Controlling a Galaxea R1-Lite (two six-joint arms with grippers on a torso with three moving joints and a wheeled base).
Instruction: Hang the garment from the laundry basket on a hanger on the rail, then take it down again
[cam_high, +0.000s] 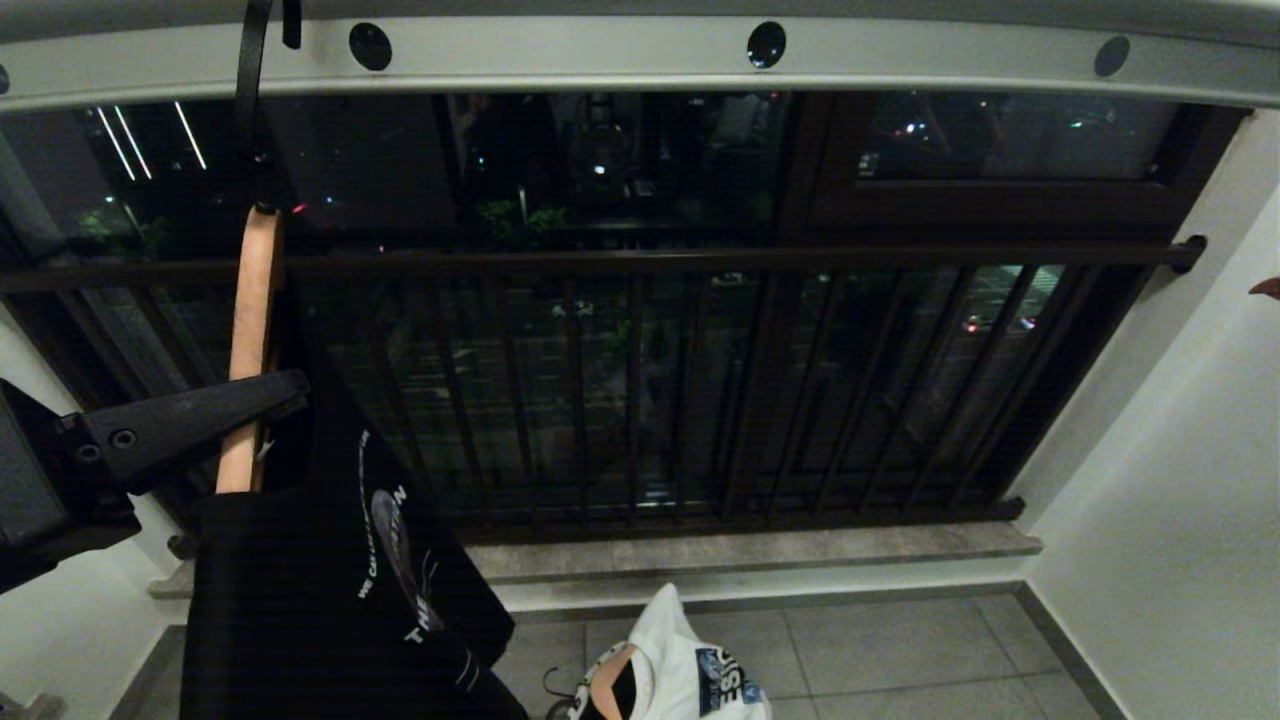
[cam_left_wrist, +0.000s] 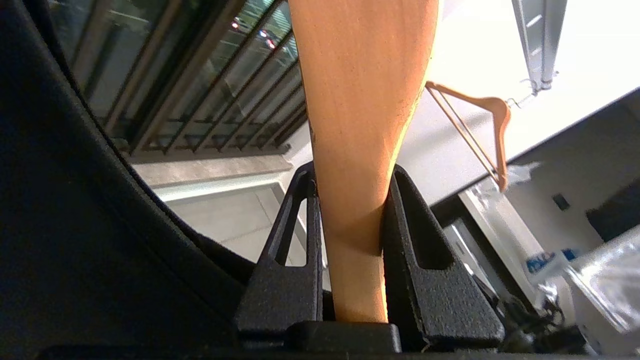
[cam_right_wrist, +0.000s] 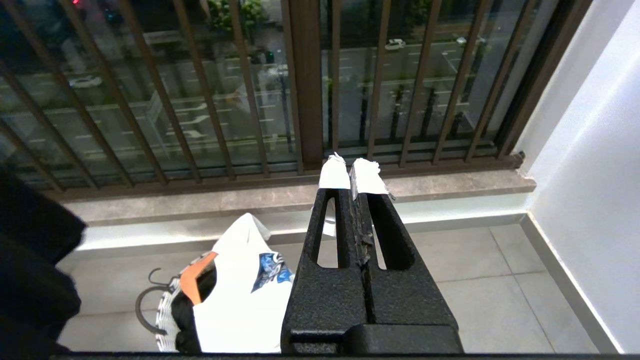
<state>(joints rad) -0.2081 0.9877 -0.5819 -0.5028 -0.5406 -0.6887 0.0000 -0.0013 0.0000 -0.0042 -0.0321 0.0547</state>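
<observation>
The pale grey rail (cam_high: 640, 55) with round dark holes runs across the top of the head view. A wooden hanger (cam_high: 250, 330) hangs below it at the left, its black hook (cam_high: 250, 80) reaching up over the rail. A black garment (cam_high: 330, 600) with white print drapes from the hanger. My left gripper (cam_high: 262, 400) is shut on the hanger's wooden arm (cam_left_wrist: 360, 100), one finger on each side. The laundry basket (cam_high: 578, 702) stands on the floor below, with a white garment (cam_high: 690, 660) in it. My right gripper (cam_right_wrist: 354, 172), with white-taped tips, is shut and empty above the floor.
A dark brown window grille (cam_high: 640, 260) and a stone sill (cam_high: 750, 550) stand behind the rail. A white wall (cam_high: 1180, 500) closes the right side. Another wooden hanger (cam_left_wrist: 480, 130) hangs further along in the left wrist view. A dark hook (cam_right_wrist: 145, 305) lies beside the basket rim (cam_right_wrist: 162, 320).
</observation>
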